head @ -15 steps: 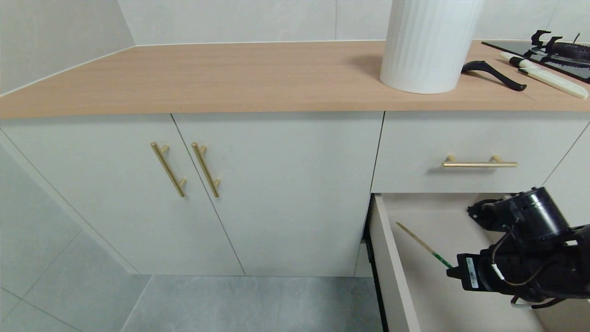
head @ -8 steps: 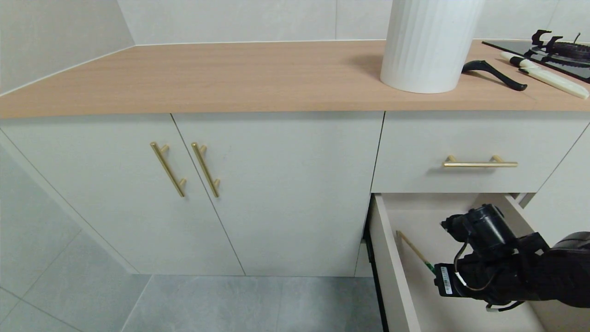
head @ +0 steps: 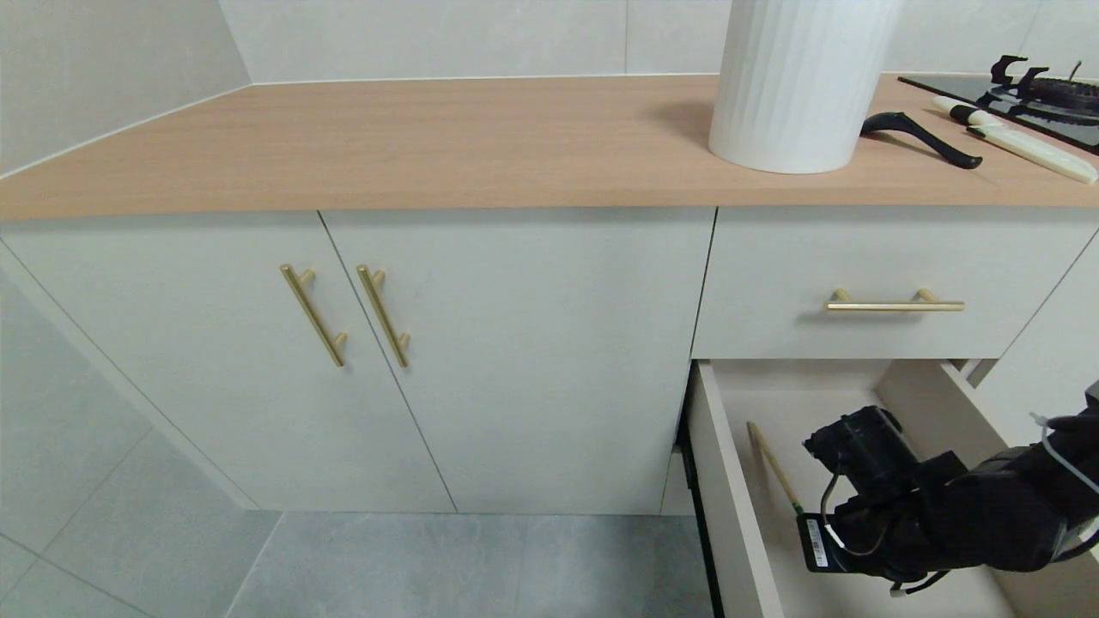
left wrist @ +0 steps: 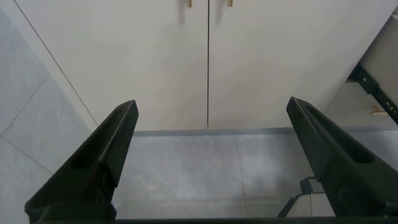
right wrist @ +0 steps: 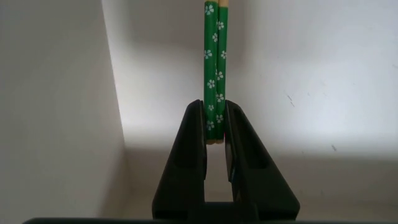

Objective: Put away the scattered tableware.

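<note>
Now the right gripper (right wrist: 215, 118) is pinching a pair of chopsticks (right wrist: 214, 62) inside the open drawer (head: 728, 481).
Its fingers (right wrist: 194, 143) are pressing together on the green, flowered ends, and the sticks are pointing toward the drawer's back, near its left wall. The left gripper (left wrist: 211, 118) is hanging above the grey floor (head: 412, 566) before the cabinet doors (head: 515, 360), its fingers spread wide with nothing between them. Up on the wooden table (head: 386, 146) a ribbed white jar (head: 794, 86) is standing, with a black handle (head: 923, 137) and a pale knife (head: 1022, 142) lying beside it, near the stove (head: 1043, 90). Pale tiles are covering the wall (head: 429, 39).
</note>
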